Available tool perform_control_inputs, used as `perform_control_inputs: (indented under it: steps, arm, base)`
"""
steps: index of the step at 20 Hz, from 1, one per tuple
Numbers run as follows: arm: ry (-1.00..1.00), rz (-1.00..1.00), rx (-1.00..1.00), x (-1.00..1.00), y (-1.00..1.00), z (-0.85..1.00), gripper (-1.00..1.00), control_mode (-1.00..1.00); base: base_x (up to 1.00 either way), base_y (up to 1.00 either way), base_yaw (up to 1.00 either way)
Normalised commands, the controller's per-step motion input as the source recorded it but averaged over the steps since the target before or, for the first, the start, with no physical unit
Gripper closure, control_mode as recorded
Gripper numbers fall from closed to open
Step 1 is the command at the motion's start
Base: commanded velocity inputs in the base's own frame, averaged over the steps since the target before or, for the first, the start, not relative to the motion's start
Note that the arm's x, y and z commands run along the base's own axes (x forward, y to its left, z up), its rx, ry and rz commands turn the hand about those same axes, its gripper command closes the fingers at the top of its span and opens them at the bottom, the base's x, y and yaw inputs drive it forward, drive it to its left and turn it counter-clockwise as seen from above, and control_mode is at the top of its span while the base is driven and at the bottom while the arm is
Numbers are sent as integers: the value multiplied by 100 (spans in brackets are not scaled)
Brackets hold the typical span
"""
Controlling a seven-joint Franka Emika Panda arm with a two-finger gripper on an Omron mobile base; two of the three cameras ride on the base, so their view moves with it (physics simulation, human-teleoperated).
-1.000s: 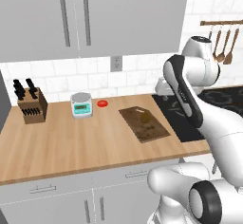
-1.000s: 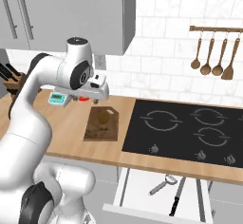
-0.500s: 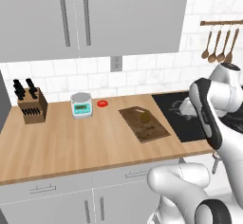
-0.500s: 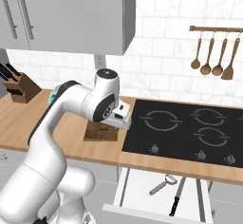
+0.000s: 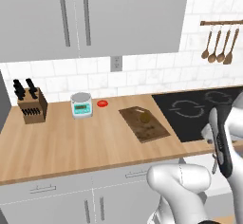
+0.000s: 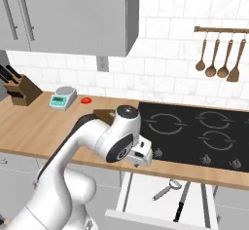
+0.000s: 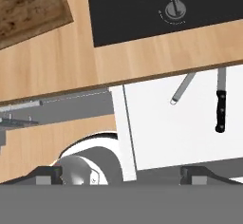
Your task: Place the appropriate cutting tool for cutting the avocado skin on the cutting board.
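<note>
The jaws of the gripper (image 7: 121, 173) stand wide apart and hold nothing, touching nothing; its two dark fingertips (image 7: 47, 174) poke up at the bottom of the hand view, one to each side.

The cutting tool (image 7: 220, 102) lies flat in the open white drawer (image 7: 171, 133) below the counter. In the hand view its long axis runs straight up and down the picture — black handle toward the bottom, silver blade toward the counter edge, where the tip slips under the overhang. In the right base view the knife (image 6: 181, 203) lies lengthwise front to back in the drawer, handle nearest the drawer front. Just beside it, apart from it, lies a grey metal utensil (image 7: 183, 88), slanted. The rest of the drawer floor is bare white, with free room around the handle.

Above the drawer is the black stovetop (image 6: 194, 131), set near the counter's front edge. The cutting board (image 5: 144, 124) sits left of it on the wooden counter (image 5: 71, 142), with the avocado (image 5: 145, 118) resting on it. Farther left stand a red disc (image 5: 102, 103), a small scale (image 5: 81, 105) and a knife block (image 5: 31, 105).
</note>
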Motion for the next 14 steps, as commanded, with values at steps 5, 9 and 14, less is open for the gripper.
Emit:
perform_control_inputs:
  steps: [5, 9, 14]
  arm:
    - [11, -3, 0, -44, -63, -60, -100, -100]
    - [14, 0, 0, -33, -63, -50, -100, -100]
    - [21, 0, 0, -3, -61, -40, -100, -100]
  base:
    - [0, 0, 0]
    - [0, 0, 0]
    - [0, 0, 0]
